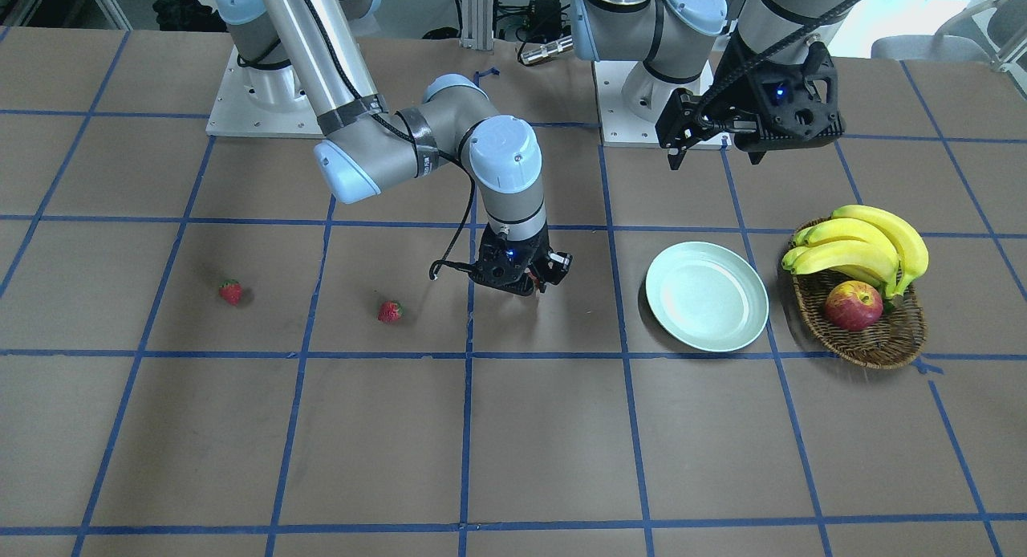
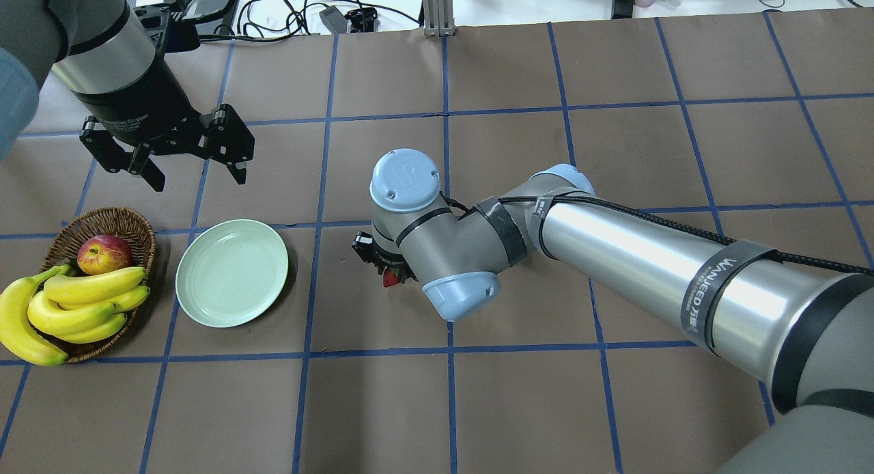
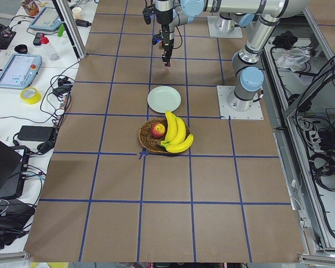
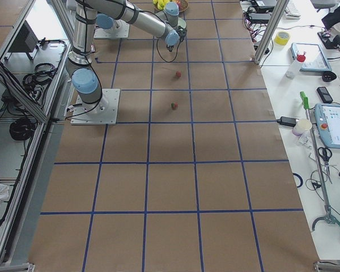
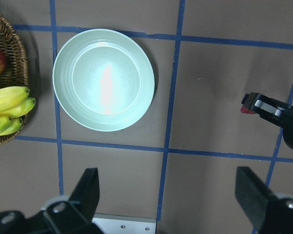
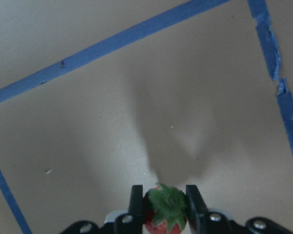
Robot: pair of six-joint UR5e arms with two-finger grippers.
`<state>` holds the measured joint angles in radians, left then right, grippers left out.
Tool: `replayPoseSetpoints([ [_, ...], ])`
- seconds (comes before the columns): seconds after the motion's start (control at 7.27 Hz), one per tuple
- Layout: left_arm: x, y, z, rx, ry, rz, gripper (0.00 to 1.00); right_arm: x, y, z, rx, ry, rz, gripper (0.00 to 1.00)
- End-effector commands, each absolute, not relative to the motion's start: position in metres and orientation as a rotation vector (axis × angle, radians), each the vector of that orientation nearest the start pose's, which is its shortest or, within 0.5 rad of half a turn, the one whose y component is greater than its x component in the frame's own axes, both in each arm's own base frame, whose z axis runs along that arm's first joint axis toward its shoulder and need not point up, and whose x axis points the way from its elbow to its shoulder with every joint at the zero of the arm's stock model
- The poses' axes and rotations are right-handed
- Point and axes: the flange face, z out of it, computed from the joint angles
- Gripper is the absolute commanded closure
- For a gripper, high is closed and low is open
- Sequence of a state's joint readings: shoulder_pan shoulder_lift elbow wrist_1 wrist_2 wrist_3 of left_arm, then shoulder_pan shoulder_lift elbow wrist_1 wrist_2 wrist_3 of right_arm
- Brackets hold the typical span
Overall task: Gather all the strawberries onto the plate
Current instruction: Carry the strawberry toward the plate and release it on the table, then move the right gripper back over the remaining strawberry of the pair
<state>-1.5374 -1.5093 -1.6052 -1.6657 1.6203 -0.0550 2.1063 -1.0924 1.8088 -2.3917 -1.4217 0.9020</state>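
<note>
My right gripper is opening around a small red strawberry with a green cap on the table, about one grid cell from the mint-green plate. This strawberry peeks out under the wrist in the overhead view. Two more strawberries lie on the table farther out on my right side. The plate holds nothing. My left gripper hangs open and empty in the air behind the plate, which shows below it in the left wrist view.
A brown wicker basket with a bunch of bananas and a red-yellow apple stands right beside the plate on my left side. Blue tape lines grid the brown table.
</note>
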Motion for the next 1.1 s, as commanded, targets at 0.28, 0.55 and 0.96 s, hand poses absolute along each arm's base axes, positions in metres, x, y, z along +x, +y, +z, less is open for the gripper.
replayPoseSetpoints([
  [0.28,-0.115,-0.462,0.486,-0.123,3.089,0.106,0.0,0.289,-0.492,0.267,0.389,3.082,0.045,0.0],
  [0.55,-0.117,-0.462,0.486,-0.122,3.099,0.097,0.0,0.224,-0.493,0.254,0.384,3.166,0.078,0.0],
  [0.96,-0.114,-0.462,0.486,-0.123,3.089,0.101,0.0,0.208,-0.507,0.216,0.722,3.045,-0.012,0.0],
])
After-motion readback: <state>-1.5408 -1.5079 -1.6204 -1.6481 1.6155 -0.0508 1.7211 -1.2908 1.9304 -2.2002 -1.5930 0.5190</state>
